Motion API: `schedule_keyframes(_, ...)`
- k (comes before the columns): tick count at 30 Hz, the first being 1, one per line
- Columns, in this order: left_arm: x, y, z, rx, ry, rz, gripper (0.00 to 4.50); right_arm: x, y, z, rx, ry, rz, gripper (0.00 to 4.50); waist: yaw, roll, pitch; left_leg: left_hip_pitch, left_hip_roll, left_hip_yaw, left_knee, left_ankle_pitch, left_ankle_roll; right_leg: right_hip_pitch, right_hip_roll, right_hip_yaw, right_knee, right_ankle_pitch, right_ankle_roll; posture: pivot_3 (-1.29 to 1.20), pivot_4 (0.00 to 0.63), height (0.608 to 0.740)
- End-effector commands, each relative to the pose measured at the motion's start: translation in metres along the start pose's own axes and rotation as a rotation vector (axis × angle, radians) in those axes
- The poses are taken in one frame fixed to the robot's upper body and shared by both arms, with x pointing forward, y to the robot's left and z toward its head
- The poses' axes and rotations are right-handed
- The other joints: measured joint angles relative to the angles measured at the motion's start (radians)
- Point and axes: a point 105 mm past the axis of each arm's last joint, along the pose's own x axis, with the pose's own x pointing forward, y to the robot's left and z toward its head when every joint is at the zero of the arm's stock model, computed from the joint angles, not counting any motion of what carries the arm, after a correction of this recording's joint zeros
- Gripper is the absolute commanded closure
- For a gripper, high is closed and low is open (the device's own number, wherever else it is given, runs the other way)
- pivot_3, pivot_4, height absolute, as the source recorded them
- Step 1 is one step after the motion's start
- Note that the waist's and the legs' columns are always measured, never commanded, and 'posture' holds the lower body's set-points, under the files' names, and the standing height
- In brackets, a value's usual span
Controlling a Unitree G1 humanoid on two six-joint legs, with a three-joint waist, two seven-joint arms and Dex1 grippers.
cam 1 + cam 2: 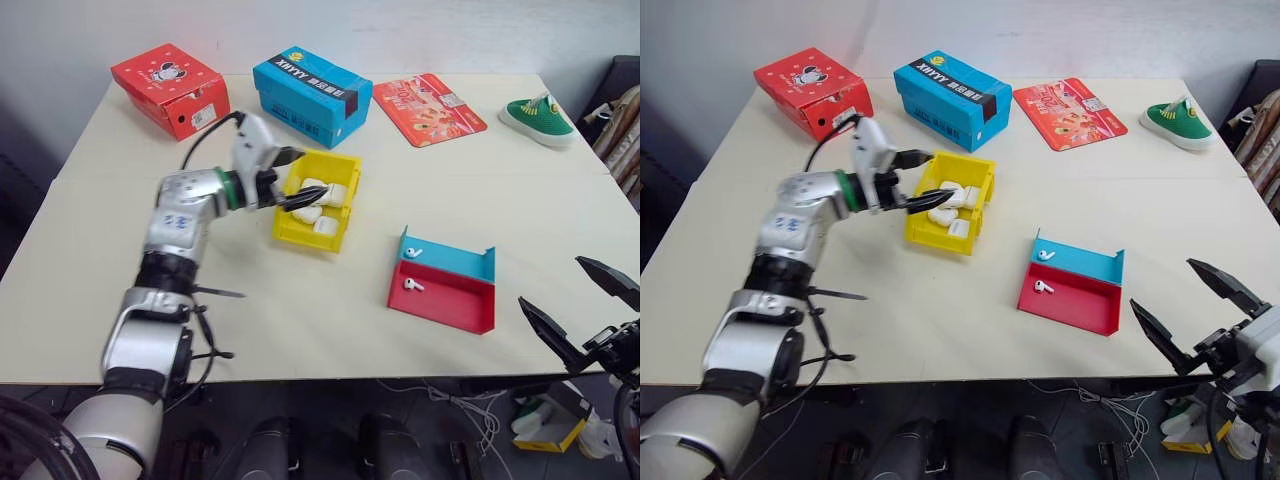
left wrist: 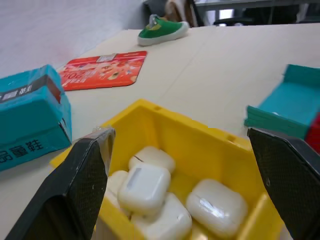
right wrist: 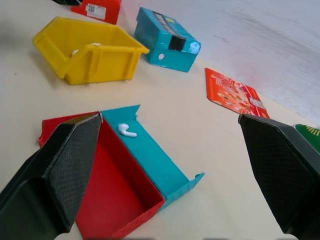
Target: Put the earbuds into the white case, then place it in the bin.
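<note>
Left arm (image 1: 180,225): silver-grey metallic housings in rounded segments, joined by black collars. A green ring sits at the wrist, ahead of a white wrist block. Black cables run along the outside of the arm. Small blue markings appear on the forearm shell. Left gripper (image 1: 296,180): two black tapered fingers. Right gripper (image 1: 580,305): two black, flat, pointed fingers with textured inner faces.

Pale beige table (image 1: 300,330) against plain white wall (image 1: 420,30); dark floor (image 1: 330,410) beneath, cables trailing.
</note>
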Motion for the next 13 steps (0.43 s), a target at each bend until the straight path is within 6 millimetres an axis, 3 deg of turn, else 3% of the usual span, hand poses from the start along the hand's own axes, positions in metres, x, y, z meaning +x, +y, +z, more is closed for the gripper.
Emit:
schedule_keyframes(1, -0.067, 0.007, -0.007, 0.132, 0.053, 0.082, 0.03, -0.004, -0.014, 0.001, -0.002, 0.023, 0.115, 0.00, -0.012, 0.000, 0.000, 0.001, 0.000, 0.000, -0.001, 0.000, 0.000, 0.000, 0.000, 0.000, 0.000, 0.000, 0.000, 0.00, 0.150, 0.740)
schedule_keyframes(4, -0.118, 0.000, -0.026, 0.127, 0.132, 0.138, 0.03, -0.006, -0.021, -0.006, -0.035, 0.100, 0.271, 0.00, -0.015, -0.001, 0.001, 0.002, 0.000, 0.000, -0.002, 0.001, 0.001, 0.001, -0.001, 0.001, 0.000, 0.000, 0.000, 0.00, 0.150, 0.740)
schedule_keyframes(7, -0.162, -0.022, -0.047, 0.092, 0.230, 0.161, 0.03, -0.002, -0.038, -0.012, -0.056, 0.130, 0.340, 0.00, -0.015, -0.002, 0.001, 0.003, -0.001, -0.001, -0.003, 0.000, 0.002, 0.002, -0.003, 0.000, -0.001, 0.000, 0.000, 0.00, 0.150, 0.740)
schedule_keyframes(10, -0.185, -0.042, -0.054, 0.068, 0.278, 0.180, 0.03, 0.003, -0.051, -0.017, -0.084, 0.147, 0.378, 0.00, -0.010, -0.003, 0.001, 0.004, -0.002, -0.002, -0.004, -0.001, 0.002, 0.003, -0.009, 0.000, -0.002, 0.000, 0.000, 0.00, 0.150, 0.740)
schedule_keyframes(13, -0.198, -0.049, -0.055, 0.041, 0.301, 0.225, 0.03, 0.014, -0.057, -0.020, -0.118, 0.143, 0.398, 0.00, -0.003, -0.004, 0.001, 0.004, -0.003, -0.004, -0.004, -0.001, 0.002, 0.003, -0.017, 0.000, -0.005, -0.001, -0.002, 0.00, 0.150, 0.740)
